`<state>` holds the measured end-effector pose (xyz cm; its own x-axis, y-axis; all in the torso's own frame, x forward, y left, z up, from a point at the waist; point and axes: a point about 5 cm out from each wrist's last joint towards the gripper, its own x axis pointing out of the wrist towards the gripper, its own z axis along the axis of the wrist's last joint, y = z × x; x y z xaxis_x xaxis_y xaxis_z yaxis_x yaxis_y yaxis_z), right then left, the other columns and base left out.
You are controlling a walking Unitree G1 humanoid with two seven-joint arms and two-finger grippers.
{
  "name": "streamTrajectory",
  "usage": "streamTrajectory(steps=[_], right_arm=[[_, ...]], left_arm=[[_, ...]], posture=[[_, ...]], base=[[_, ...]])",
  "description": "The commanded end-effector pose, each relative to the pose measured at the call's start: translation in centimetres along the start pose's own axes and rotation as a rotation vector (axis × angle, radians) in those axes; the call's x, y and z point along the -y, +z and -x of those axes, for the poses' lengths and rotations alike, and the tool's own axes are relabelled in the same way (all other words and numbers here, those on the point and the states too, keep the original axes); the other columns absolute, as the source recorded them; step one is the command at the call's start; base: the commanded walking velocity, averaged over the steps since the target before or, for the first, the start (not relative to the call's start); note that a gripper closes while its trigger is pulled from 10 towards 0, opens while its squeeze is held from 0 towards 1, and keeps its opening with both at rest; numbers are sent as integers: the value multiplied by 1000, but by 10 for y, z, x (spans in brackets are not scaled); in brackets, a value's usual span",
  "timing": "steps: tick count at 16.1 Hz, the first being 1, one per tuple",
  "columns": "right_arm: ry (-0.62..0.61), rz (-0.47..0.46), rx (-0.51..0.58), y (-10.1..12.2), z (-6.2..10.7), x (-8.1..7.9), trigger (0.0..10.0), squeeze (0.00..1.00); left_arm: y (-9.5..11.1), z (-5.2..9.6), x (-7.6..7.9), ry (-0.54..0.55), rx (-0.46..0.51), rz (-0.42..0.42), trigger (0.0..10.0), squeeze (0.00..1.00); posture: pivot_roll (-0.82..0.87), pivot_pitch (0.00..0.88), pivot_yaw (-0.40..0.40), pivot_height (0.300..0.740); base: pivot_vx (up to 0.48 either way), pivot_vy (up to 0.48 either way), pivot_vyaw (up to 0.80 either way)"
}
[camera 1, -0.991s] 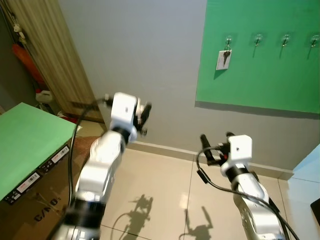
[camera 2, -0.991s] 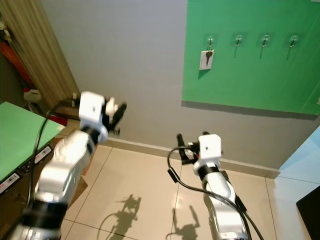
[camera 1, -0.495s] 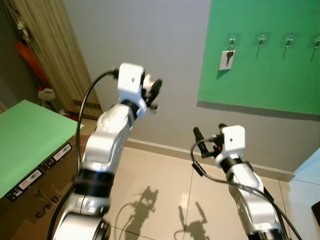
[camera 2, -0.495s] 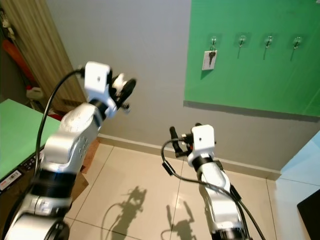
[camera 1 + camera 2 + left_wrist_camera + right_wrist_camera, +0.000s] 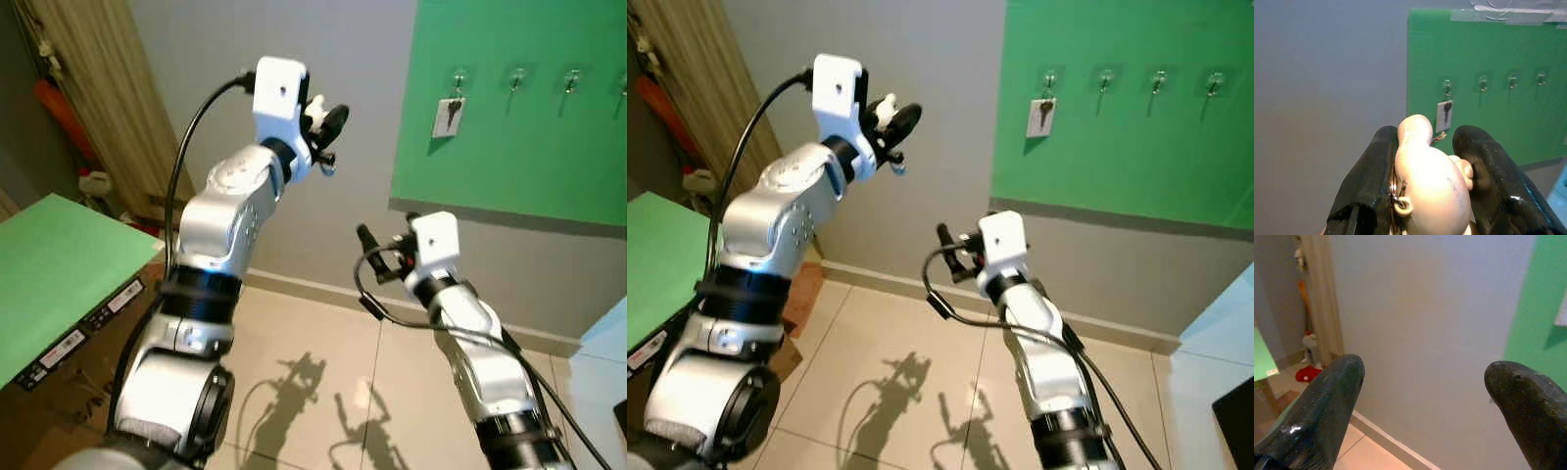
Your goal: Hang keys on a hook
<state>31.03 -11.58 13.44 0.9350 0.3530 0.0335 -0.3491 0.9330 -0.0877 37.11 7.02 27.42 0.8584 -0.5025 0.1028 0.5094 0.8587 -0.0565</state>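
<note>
Four hooks in a row on the green board, the leftmost already carrying one tagged key. Left end effector raised higher than a second ago, clamped on a pale keychain. Right end effector also lifted, spread open and holding nothing.

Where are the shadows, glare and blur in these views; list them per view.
Left eye view: sharp; arm shadows on the tiled floor, small glare spot beside them. Left wrist view: the cream keychain in the left gripper is soft, the green board sharper. Right wrist view: right gripper fingers blurred, wall evenly lit.
</note>
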Motion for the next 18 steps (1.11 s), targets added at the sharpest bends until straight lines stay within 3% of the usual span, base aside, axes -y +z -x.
streamTrajectory(steps=[1, 5, 6, 8, 12, 15, 17, 18], right_arm=[[34, 20, 28, 13, -8, -6, 10000, 0], [70, 20, 76, 31, -24, -20, 10000, 0], [103, 28, 113, 44, -35, -34, 10000, 0], [112, 29, 150, 57, -43, -41, 10000, 0], [54, 46, 247, 91, -59, -39, 10000, 0], [37, 58, 285, 100, -61, -38, 10000, 0], [17, 59, 298, 102, -61, -36, 10000, 0], [-16, 38, 291, 98, -60, -31, 10000, 0]], left_arm=[[11, -4, 0, -19, 0, 17, 0, 0], [26, -9, 4, -63, 1, 80, 0, 0], [28, -10, 5, -58, -28, 87, 0, 0], [27, -11, 5, -54, -51, 85, 0, 0], [7, -13, 18, -127, -110, 134, 0, 0], [5, -11, 18, -131, -116, 138, 0, 0], [9, -7, 17, -145, -71, 160, 0, 0], [19, -4, 13, -134, 19, 231, 0, 0]], posture=[[-42, 0, 82, 740], [-36, 0, 87, 740], [-35, 0, 88, 740], [-32, 0, 88, 740], [-35, 0, 83, 740], [-34, 0, 78, 740], [-29, 0, 73, 740], [-25, 0, 68, 740]], base=[[0, 0, 0], [0, 0, 0], [0, 0, 0], [0, 0, 0], [0, 0, 0], [0, 0, 0], [0, 0, 0], [0, 0, 0]])
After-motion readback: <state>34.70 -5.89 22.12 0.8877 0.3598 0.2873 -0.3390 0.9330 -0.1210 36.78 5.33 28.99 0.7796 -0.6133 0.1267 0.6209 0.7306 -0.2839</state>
